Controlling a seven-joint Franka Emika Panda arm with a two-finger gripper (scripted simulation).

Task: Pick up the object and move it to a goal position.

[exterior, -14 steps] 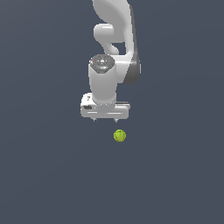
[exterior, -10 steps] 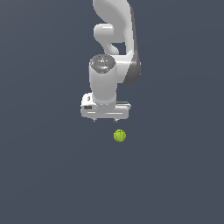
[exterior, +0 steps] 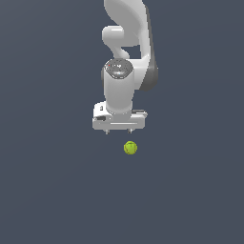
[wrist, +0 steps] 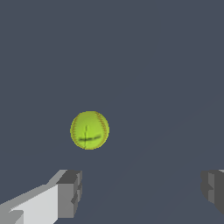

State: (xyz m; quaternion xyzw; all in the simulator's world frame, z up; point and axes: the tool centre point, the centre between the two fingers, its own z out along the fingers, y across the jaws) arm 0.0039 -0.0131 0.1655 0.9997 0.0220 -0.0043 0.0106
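I saw the ball (exterior: pixel 130 147) lying on the plain dark grey table (exterior: pixel 52 190), below the jaws in the exterior view and a little toward that view's right of their middle. It was clear of both fingers, touching neither. In the wrist view the ball (wrist: pixel 89 130) sat ahead of the gap between the fingers, nearer to the one finger (wrist: pixel 69 193) than to the other, and outside the gap itself. I could see nothing else on the table around it, and nothing stood between the ball and the jaws. The white gripper (exterior: pixel 118 132) hung above the surface with its jaws spread wide, far wider than the ball, and they held nothing.
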